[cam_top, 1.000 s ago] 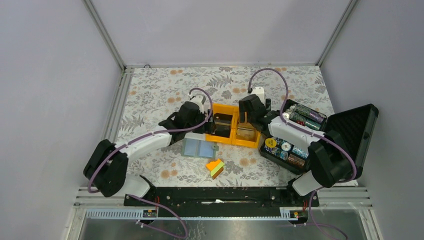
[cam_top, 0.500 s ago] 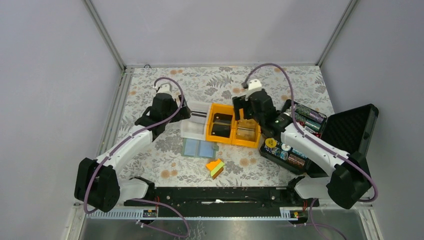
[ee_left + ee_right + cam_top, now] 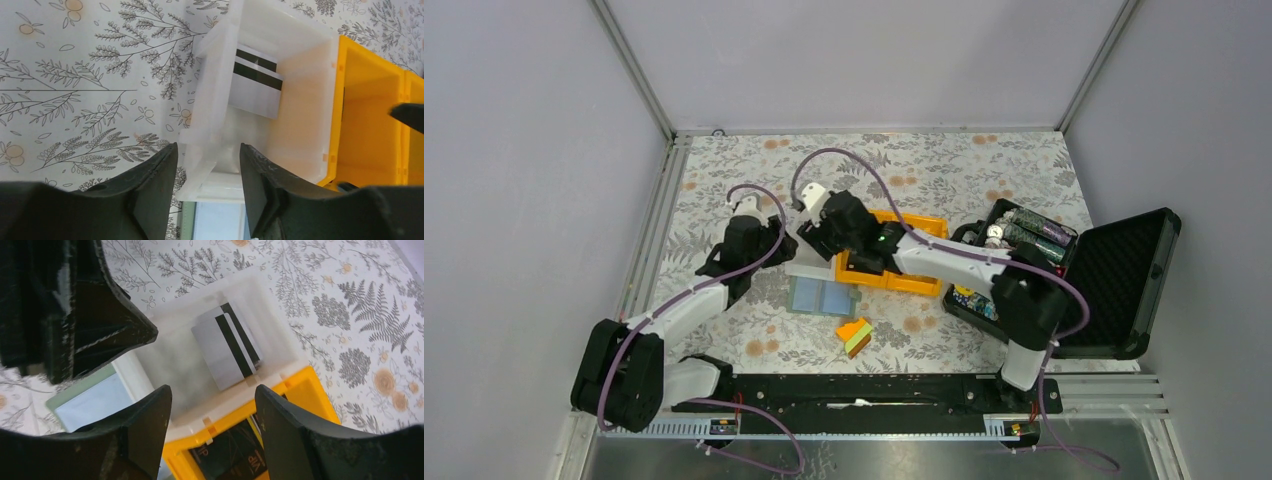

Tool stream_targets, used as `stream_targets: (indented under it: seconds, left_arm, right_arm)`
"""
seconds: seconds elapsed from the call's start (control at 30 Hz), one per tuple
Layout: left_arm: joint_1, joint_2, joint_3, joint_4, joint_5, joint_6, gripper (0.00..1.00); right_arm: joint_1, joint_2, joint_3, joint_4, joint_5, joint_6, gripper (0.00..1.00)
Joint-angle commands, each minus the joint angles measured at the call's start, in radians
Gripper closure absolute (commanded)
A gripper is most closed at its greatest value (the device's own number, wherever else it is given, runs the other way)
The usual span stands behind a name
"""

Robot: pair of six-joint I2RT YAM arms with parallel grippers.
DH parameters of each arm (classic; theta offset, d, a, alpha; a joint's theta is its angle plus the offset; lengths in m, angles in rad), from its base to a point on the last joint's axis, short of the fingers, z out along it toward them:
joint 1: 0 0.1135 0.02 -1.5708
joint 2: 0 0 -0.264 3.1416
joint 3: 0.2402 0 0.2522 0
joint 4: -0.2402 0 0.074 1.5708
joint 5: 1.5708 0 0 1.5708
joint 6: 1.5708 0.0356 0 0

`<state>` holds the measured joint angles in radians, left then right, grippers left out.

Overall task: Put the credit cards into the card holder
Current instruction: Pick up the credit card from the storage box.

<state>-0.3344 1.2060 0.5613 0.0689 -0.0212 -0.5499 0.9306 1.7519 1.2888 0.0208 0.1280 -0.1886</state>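
Note:
White cards with a black stripe (image 3: 255,82) lie in a translucent white bin (image 3: 300,115), also in the right wrist view (image 3: 227,347). A black card (image 3: 235,455) lies in the adjoining yellow bin (image 3: 300,390). The tan card is hidden. The card holder (image 3: 824,297) lies open, light-blue panel up, just in front of the bins (image 3: 217,225) (image 3: 95,400). My left gripper (image 3: 207,160) is open and empty over the white bin's near-left corner. My right gripper (image 3: 215,400) is open and empty over the edge where the white and yellow bins meet.
The two grippers (image 3: 776,245) (image 3: 824,245) are close together over the white bin (image 3: 804,268). Two yellow bins (image 3: 914,280) stand to its right. An orange-yellow-green wedge block (image 3: 855,337) lies in front. A big black case (image 3: 1124,270) holding poker chips stands open at the right.
My right arm has swung left from above the yellow bins to above the white bin. My left arm has pulled back to the left off the bins and now stays at the white bin's left side.

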Motion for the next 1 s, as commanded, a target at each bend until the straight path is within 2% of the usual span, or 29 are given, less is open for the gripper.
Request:
stream_targets:
  seconds: [0.0,0.23,0.33,0.73,0.97]
  left_arm:
    - [0.01,-0.051,-0.073,0.17,-0.029,-0.014,0.51]
    - [0.018,-0.129,-0.197,0.294,-0.054,-0.03,0.58]
    - [0.018,-0.166,-0.223,0.3,-0.071,-0.06,0.61]
    - [0.055,-0.266,-0.219,0.133,-0.289,-0.166,0.62]
    - [0.085,-0.298,-0.221,0.097,-0.334,-0.196,0.62]
  right_arm:
    - [0.035,0.111,0.1,0.03,0.113,-0.133,0.33]
    - [0.067,0.255,0.18,0.014,0.182,-0.237,0.39]
    - [0.075,0.301,0.214,0.005,0.2,-0.258,0.41]
    - [0.079,0.414,0.302,-0.071,0.222,-0.304,0.44]
    - [0.079,0.455,0.317,-0.08,0.228,-0.319,0.46]
